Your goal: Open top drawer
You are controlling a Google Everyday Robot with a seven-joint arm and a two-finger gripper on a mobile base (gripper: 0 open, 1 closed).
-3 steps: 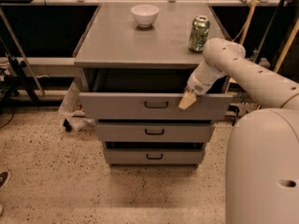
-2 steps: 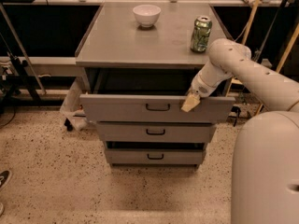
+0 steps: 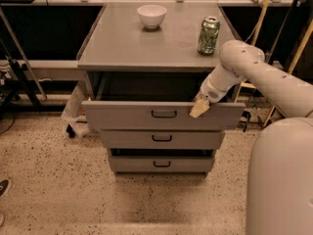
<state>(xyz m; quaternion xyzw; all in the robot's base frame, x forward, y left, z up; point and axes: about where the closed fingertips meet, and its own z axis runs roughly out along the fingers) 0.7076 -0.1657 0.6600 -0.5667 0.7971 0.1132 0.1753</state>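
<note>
The top drawer (image 3: 127, 115) is the widest grey drawer and stands pulled out from the cabinet, its dark inside showing behind the front. Its small black loop handle (image 3: 164, 114) sits at the front's centre. My gripper (image 3: 199, 108) hangs at the end of the white arm, over the drawer front's upper edge, to the right of the handle and apart from it. Its tan fingertips (image 3: 198, 109) point down and left.
Two narrower grey drawers (image 3: 161, 138) (image 3: 161, 163) sit below, each slightly out. On the cabinet top (image 3: 122, 43) stand a white bowl (image 3: 151, 15) and a green can (image 3: 209, 35). My white base (image 3: 281, 180) fills the right foreground. Black table legs stand at left.
The view has not moved, and the cabinet sits at the same height in frame. The gripper stays at the drawer front's top edge, right of the handle; the drawer looks a little further out.
</note>
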